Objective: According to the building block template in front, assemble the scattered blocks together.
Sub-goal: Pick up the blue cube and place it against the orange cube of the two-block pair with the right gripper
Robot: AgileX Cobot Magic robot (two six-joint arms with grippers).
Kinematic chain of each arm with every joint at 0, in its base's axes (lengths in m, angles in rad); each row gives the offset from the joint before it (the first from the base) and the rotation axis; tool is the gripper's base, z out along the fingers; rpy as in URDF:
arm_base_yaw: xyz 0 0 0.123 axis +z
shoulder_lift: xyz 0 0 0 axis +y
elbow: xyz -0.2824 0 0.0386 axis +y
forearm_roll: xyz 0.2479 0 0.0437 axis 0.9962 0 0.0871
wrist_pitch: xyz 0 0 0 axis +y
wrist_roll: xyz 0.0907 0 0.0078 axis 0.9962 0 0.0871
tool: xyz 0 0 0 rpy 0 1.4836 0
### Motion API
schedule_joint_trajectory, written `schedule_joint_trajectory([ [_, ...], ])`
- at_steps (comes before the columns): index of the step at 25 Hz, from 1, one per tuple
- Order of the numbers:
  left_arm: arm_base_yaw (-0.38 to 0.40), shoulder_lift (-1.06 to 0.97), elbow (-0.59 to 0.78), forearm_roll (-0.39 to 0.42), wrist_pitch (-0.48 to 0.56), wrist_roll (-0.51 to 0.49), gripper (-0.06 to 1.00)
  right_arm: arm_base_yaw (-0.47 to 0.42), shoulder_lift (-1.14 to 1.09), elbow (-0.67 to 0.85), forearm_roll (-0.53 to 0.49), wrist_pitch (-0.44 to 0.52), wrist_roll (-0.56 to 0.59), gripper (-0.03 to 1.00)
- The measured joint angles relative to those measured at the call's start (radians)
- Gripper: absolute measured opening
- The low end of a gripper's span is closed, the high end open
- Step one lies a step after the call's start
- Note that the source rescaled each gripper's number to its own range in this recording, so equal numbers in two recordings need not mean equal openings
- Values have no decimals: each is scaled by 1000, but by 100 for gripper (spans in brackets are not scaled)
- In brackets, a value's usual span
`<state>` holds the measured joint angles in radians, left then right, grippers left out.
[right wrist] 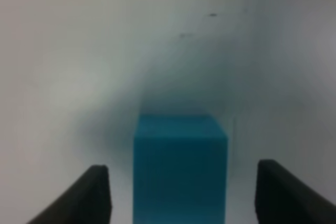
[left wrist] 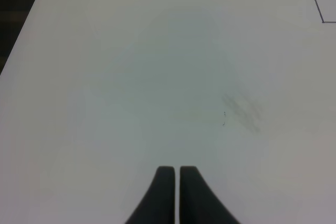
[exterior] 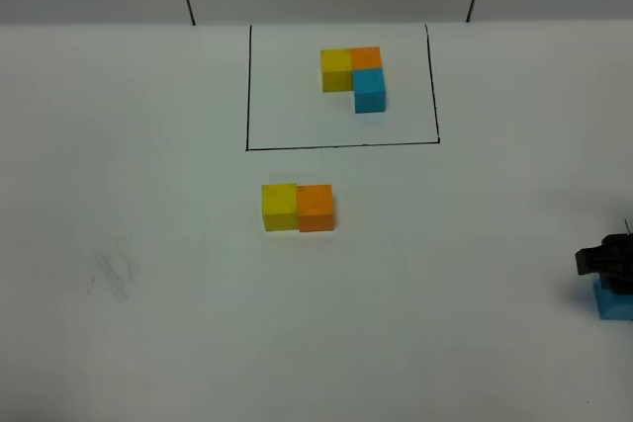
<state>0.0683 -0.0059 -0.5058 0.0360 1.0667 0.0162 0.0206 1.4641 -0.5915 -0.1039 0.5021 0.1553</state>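
Observation:
The building block template [exterior: 354, 76], an L of yellow, orange and light blue cubes, lies inside a thin black frame [exterior: 341, 145] at the back. In front of it, the loose yellow cube [exterior: 280, 206] and orange cube [exterior: 316, 208] sit side by side, touching. The loose light blue cube [exterior: 613, 301] rests at the far right edge of the exterior view. My right gripper [exterior: 608, 264] hovers over it. In the right wrist view the gripper [right wrist: 182, 171] is open, with a gap on each side of the blue cube [right wrist: 179, 166]. My left gripper [left wrist: 176, 170] is shut and empty over bare table.
A grey smudge [exterior: 114, 274] marks the white table at the front left, and also shows in the left wrist view [left wrist: 241, 109]. A corner of the black frame [left wrist: 315, 9] and the table's dark edge [left wrist: 21, 40] appear there too.

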Motion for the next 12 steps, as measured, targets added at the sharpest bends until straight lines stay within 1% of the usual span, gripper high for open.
schedule_joint_trajectory([
  [2,0,0,0,0,0,0,0,0,27,4,0,-21,0,60],
  [6,0,0,0,0,0,0,0,0,61,32,9,-95,1,60],
  [12,0,0,0,0,0,0,0,0,114,49,15,-125,1,60],
])
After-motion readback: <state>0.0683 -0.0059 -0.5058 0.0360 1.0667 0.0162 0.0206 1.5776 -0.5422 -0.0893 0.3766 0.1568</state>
